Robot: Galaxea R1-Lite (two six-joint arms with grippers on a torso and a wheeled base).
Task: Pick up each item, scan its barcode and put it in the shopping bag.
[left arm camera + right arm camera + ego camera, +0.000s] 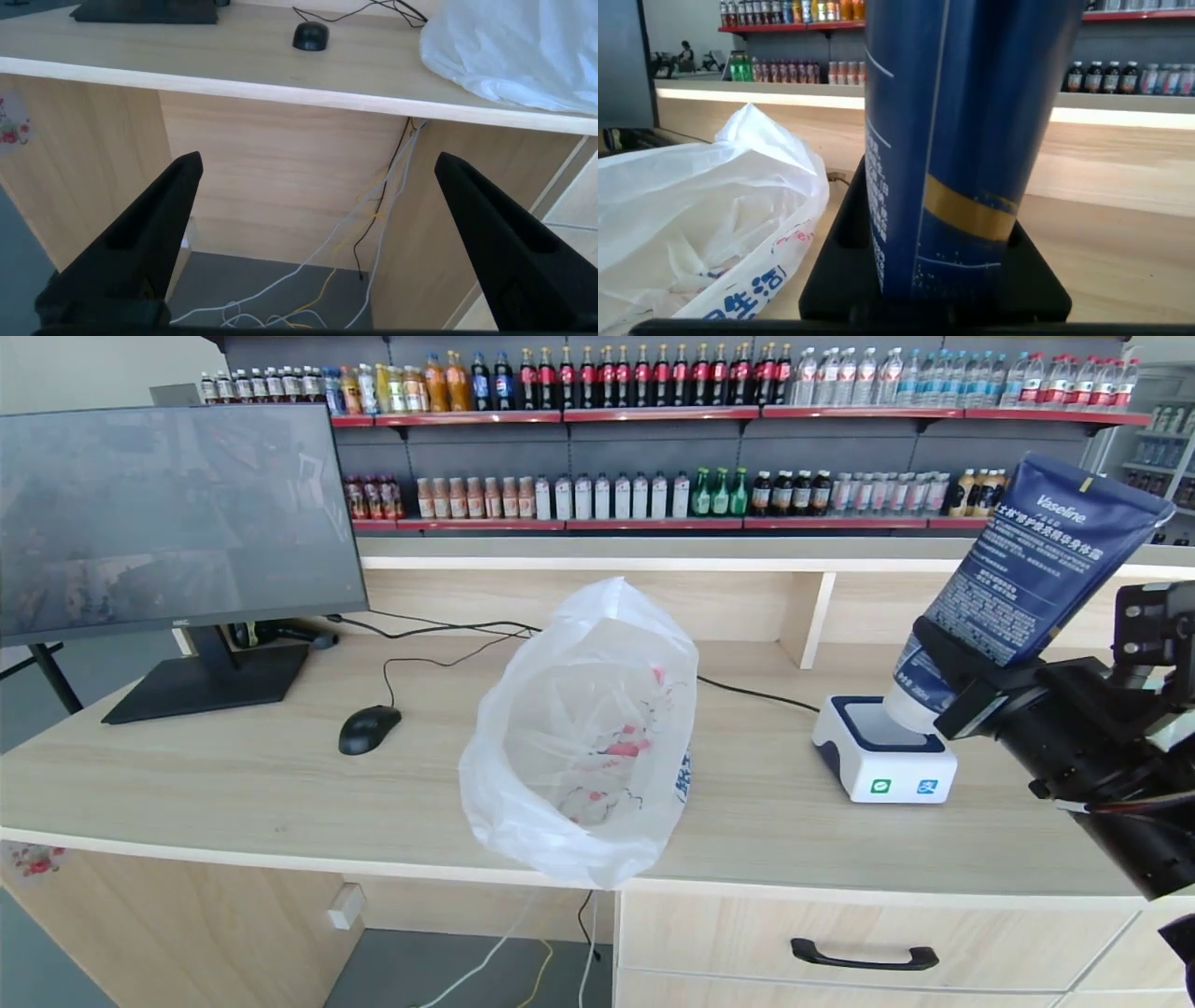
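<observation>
Behind the wooden counter (233, 784) run shelves of bottled drinks (653, 420). My right gripper (952, 677) is clamped around the blue tube (1027, 560) near its cap end. It holds the tube tilted, cap down, over the white scanner (887, 770) — I judge that is to bring the barcode to the reading window, though I cannot see where the barcode sits. The shopping bag (588, 728) stands open in the middle of the counter, near the scanner, handy for the drop. My left gripper (318, 163) is just out in front of the counter's front edge, fingers spread wide and empty — out of the way, I'd say.
</observation>
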